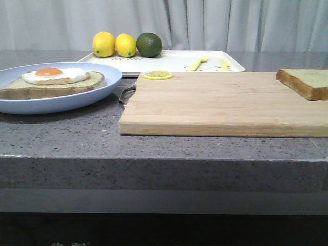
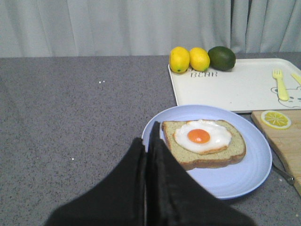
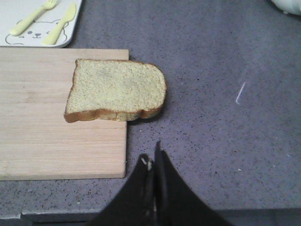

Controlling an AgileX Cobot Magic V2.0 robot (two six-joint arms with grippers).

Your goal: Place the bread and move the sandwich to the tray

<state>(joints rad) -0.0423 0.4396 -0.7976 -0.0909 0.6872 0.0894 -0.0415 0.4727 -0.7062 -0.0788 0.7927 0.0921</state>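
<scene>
The plain bread (image 1: pixel 306 82) (image 3: pixel 116 89) lies on the right end of the wooden cutting board (image 1: pixel 215 102), partly overhanging its edge. A second slice with a fried egg (image 1: pixel 54 76) (image 2: pixel 203 137) on top lies on the pale blue plate (image 1: pixel 97 87) (image 2: pixel 249 174) at the left; no top slice covers it. The white tray (image 1: pixel 169 61) (image 2: pixel 235 89) stands behind the board. My left gripper (image 2: pixel 148 141) is shut and empty, just before the plate's rim. My right gripper (image 3: pixel 153 157) is shut and empty, over the counter near the board's corner, short of the bread. Neither gripper shows in the front view.
Two lemons (image 1: pixel 104 44) and an avocado (image 1: pixel 149 44) sit at the tray's back left. A yellow fork (image 2: pixel 281 84) and knife (image 1: pixel 224 63) lie on the tray. A lemon slice (image 1: pixel 157 75) lies on the board's far corner. The counter's front edge (image 1: pixel 164 159) is close.
</scene>
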